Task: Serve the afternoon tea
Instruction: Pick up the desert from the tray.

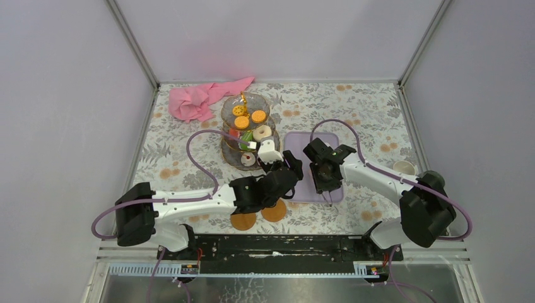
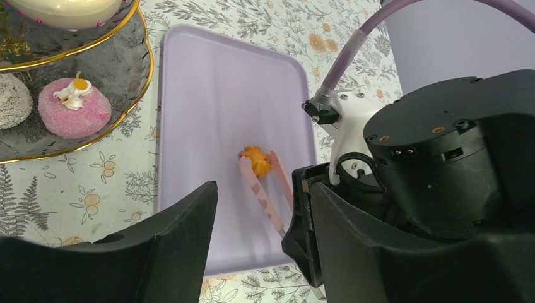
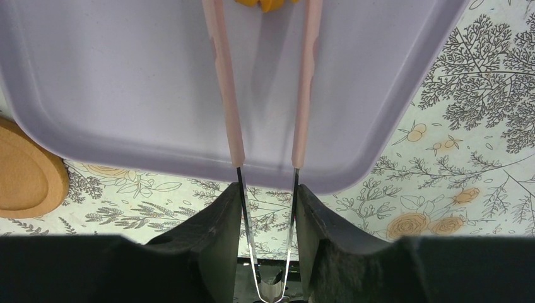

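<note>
Pink tongs (image 3: 226, 95), pinched in the right claw (image 3: 268, 214), are set astride the orange pastry (image 2: 255, 161), evidently for lifting; left claw (image 2: 264, 202) spread.

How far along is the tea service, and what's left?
Done: the stand already holds orange biscuits and a pink cupcake. In hand: the right fingers hold the pink tongs, tips either side of a small orange pastry on the lilac tray. Left, likely: moving that pastry to the stand, then the cream mug, off beside the right arm.
</note>
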Tool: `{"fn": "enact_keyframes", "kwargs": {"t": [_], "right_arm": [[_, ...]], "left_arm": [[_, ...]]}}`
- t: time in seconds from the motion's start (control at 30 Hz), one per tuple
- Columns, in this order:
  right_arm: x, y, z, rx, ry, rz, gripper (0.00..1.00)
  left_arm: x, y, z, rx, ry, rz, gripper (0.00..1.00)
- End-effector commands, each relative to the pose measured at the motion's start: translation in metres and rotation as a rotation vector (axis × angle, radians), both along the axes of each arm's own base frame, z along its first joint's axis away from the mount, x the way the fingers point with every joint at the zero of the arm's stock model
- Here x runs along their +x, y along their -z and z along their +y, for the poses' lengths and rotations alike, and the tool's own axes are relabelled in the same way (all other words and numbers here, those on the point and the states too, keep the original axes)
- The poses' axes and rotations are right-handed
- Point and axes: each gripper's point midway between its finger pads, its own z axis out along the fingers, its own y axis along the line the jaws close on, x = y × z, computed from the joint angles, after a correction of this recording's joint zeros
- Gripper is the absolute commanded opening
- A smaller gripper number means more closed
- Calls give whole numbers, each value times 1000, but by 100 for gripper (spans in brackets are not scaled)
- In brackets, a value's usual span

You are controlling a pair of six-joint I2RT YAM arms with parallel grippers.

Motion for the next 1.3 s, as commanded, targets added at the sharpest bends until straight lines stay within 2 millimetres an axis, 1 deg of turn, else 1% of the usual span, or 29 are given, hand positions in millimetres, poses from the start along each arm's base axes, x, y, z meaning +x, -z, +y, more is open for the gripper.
{"fn": "enact_keyframes", "kwargs": {"t": [0.0,0.23,0.57,0.87,1.03,1.27], "right_arm": [[6,-10,9,23,-24,-27,36],[7,-15,8,30,-18,-43,31],[9,-25,10,60,-10,-71,28],[8,-30,12,86,-9,-85,27],[8,-35,14,99,-10,-98,26],[8,-42,14,122,-7,-121,26]], "left_arm": [[2,-13,3,-52,-39,-35,64],[1,-13,4,-51,-41,-37,64],[-1,-17,6,-53,-47,-43,64],[-4,-22,7,-52,-55,-54,64],[-10,-32,7,-62,-51,-67,64],[-18,-52,10,-67,-56,-103,64]]}}
